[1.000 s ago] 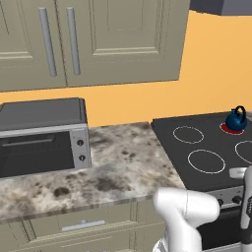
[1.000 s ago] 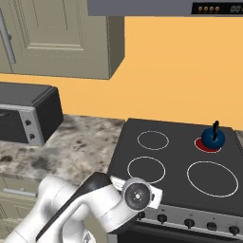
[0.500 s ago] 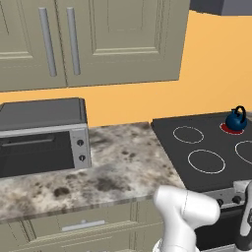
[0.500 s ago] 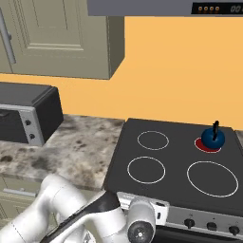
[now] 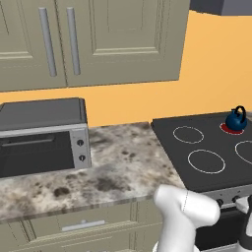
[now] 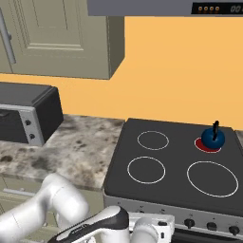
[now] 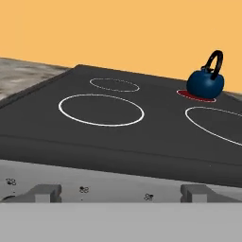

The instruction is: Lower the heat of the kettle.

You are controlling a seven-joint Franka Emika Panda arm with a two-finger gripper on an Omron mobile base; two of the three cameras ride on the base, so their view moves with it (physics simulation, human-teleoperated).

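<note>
the claw itself is seen open; the hand view looks low and level across the stove's front edge, where its two grey fingertips (image 7: 43,193) poke up at the bottom of the frame, well apart, with small dark markings between them too tiny to read. beyond that edge lies the flat black cooktop (image 7: 142,137) with white burner rings. the kettle (image 7: 205,81) sits at the upper right of the hand view on a glowing red burner (image 7: 196,96), upright, its black arched handle standing above it. in the right base view the kettle (image 6: 213,137) is at the right rear of the cooktop (image 6: 171,185), and the white arm (image 6: 61,209) bends low across the lower left, below the stove's front knob row (image 6: 211,226). in the left base view the kettle (image 5: 236,118) is at the far right, the toaster oven (image 5: 42,135) stands on the speckled bench (image 5: 118,167) at left. an orange display (image 6: 210,8) at the upper right is illegible.
</note>
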